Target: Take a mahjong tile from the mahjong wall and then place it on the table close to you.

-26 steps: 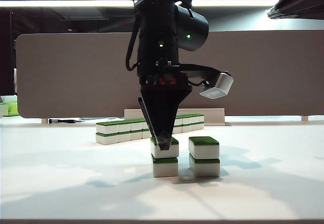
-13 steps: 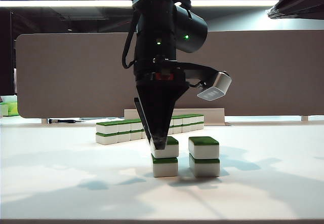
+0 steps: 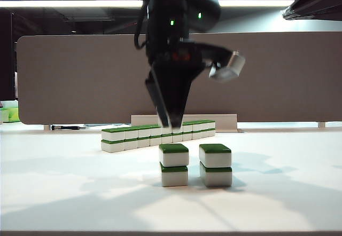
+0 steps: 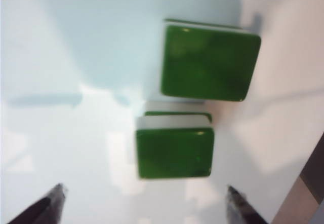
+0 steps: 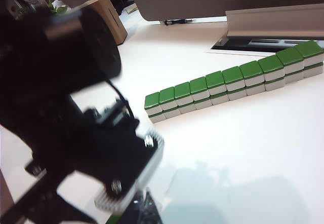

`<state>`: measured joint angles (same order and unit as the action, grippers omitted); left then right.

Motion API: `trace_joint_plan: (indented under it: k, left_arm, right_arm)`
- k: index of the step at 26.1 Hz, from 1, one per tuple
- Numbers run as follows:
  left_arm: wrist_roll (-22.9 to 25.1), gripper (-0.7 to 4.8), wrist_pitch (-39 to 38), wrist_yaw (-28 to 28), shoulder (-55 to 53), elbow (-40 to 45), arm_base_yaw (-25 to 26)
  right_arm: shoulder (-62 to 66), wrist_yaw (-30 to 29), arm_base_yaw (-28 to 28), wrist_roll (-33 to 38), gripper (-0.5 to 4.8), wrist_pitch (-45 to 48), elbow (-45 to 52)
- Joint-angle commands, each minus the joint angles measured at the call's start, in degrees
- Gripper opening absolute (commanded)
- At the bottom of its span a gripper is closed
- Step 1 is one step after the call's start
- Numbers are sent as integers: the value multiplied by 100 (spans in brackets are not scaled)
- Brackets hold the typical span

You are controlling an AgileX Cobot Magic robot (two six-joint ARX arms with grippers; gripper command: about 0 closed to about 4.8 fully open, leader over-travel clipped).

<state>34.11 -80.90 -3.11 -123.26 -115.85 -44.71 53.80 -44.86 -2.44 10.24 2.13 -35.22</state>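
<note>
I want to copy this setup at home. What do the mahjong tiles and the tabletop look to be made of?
The mahjong wall tiles look like hard two-tone plastic or resin: white bodies, glossy green tops that catch soft highlights in the left wrist view on the near stack. The table looks like a smooth white laminate with a slight sheen, mirroring light and shadows. Neither material is certain from looks alone.

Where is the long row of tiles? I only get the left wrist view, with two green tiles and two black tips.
Observer: The mahjong wall lies on the table, behind those two tiles.
Operator: Are my tiles flat on the table?
Observer: No. They top the left stack and the right stack, each two high. The open left gripper hangs empty above the left stack.
Operator: And the right gripper?
Observer: I see it in no view; its wrist camera looks across the wall.
</note>
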Motion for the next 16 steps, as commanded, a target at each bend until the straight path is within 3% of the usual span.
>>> trace_joint_plan:
  k: [1,7,10,16]
  left_arm:
    - [-181,403,-120,74,76,-343,96]
    - [-400,377,-125,306,354,-431,367]
    - [-603,295,-125,579,553,-433,507]
    - [-1095,160,-125,544,940,-431,824]
  right_arm:
    - [-13,-372,-15,28,-1,-81,-28]
    - [-13,-595,-17,26,-1,-466,-28]
    - [-13,-645,-17,24,-1,-793,-28]
    - [-11,-654,-22,-48,-1,-1484,-28]
